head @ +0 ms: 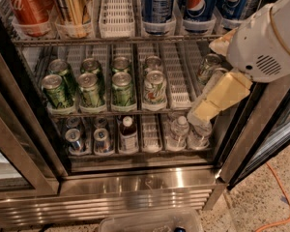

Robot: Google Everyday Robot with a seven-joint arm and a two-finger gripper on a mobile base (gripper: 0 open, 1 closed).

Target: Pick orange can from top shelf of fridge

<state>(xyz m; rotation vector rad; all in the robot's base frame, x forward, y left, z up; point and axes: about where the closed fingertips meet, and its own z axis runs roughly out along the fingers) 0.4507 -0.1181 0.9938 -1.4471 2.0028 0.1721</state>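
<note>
The orange can [70,6], golden with dark stripes, stands at the front of the top shelf [116,40] of the fridge [135,185]. It is second from the left, with a red-orange cola can [29,6] on its left and an empty white lane tray [117,8] on its right. Blue Pepsi cans [200,4] fill the shelf's right side. My gripper [206,110] hangs from the white arm [266,37] at the right, in front of the middle shelf's right end. It is well to the right of the orange can and below it. It holds nothing that I can see.
Green cans [90,88] line the middle rack. Small cans and bottles [128,134] stand on the bottom rack. The door frame [19,144] slants at the left, and the right frame [251,129] is beside my arm. An orange cable [275,197] lies on the floor. A clear plastic bin [150,221] sits below.
</note>
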